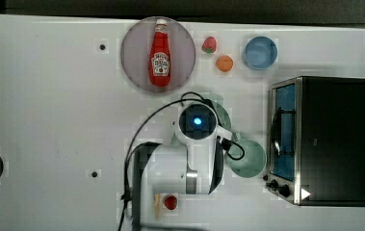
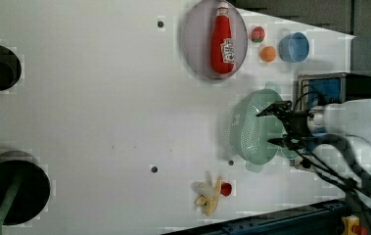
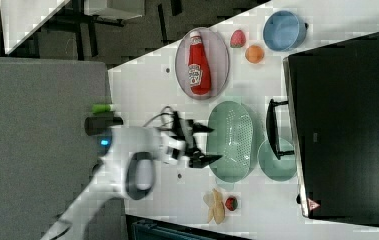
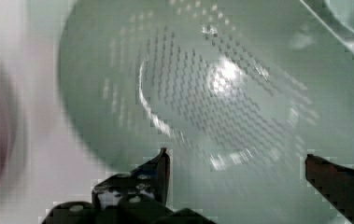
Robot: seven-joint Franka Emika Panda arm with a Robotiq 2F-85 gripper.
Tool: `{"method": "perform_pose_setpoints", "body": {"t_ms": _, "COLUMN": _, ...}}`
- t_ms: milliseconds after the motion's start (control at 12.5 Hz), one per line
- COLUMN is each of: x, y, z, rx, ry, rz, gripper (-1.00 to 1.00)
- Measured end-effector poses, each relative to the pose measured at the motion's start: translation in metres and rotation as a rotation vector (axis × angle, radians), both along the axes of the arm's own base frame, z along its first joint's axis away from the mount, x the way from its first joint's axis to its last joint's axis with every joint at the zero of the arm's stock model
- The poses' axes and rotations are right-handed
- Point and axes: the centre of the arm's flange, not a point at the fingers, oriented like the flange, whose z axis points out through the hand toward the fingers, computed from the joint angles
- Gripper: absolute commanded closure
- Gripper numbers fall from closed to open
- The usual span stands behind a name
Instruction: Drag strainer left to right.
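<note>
The strainer (image 2: 249, 132) is a pale sage-green oval colander with a holed basin, lying on the white table (image 2: 100, 107) right of centre in the left view. The right view has the strainer (image 3: 233, 142) beside a black oven. My gripper (image 2: 265, 127) hangs over its basin, open, with nothing between the fingers. In the right view the gripper (image 3: 216, 143) reaches over the strainer's near rim. The wrist view looks down into the strainer (image 4: 202, 79), with the gripper (image 4: 235, 156) spread wide above it. In the top view the arm covers most of the strainer (image 1: 222, 113).
A smooth mint-green bowl (image 1: 246, 159) sits against the strainer, next to a black toaster oven (image 1: 329, 139). A ketchup bottle (image 1: 160, 55) lies on a grey plate (image 1: 134, 53). A strawberry (image 1: 209, 44), an orange (image 1: 224, 63), a blue bowl (image 1: 261, 52) and a banana (image 2: 209, 196) lie around.
</note>
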Motion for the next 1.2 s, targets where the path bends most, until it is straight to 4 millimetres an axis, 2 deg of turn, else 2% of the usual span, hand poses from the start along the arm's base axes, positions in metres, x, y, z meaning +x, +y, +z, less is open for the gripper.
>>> {"method": "perform_pose_setpoints", "body": {"t_ms": 80, "x": 0.002, "y": 0.007, "z": 0.035, "rx": 0.016, "ry": 0.025, "rz": 0.054, "gripper": -1.00}}
{"method": "perform_pose_setpoints", "body": {"t_ms": 240, "x": 0.002, "y": 0.005, "z": 0.115, "rx": 0.048, "ry": 0.024, "rz": 0.156, "gripper": -1.00}}
{"method": "perform_pose_setpoints", "body": {"t_ms": 480, "x": -0.004, "y": -0.007, "z": 0.263, "rx": 0.094, "ry": -0.099, "rz": 0.215, "gripper": -1.00}}
{"method": "perform_pose_setpoints", "body": {"t_ms": 560, "x": -0.016, "y": -0.017, "z": 0.310, "rx": 0.069, "ry": -0.137, "rz": 0.238, "gripper": -1.00}}
{"method": "perform_pose_setpoints", "body": {"t_ms": 720, "x": -0.046, "y": -0.043, "z": 0.378, "rx": 0.037, "ry": -0.216, "rz": 0.215, "gripper": -1.00}}
{"method": "perform_pose_setpoints", "body": {"t_ms": 800, "x": -0.057, "y": -0.053, "z": 0.400, "rx": 0.036, "ry": -0.239, "rz": 0.202, "gripper": -1.00}}
{"method": "perform_pose_setpoints", "body": {"t_ms": 880, "x": -0.064, "y": -0.062, "z": 0.411, "rx": 0.017, "ry": -0.260, "rz": 0.203, "gripper": -1.00}}
{"method": "perform_pose_setpoints", "body": {"t_ms": 960, "x": -0.064, "y": -0.067, "z": 0.410, "rx": 0.006, "ry": -0.262, "rz": 0.199, "gripper": -1.00}}
{"method": "perform_pose_setpoints", "body": {"t_ms": 1200, "x": -0.043, "y": -0.053, "z": 0.365, "rx": 0.046, "ry": -0.163, "rz": 0.218, "gripper": -1.00}}
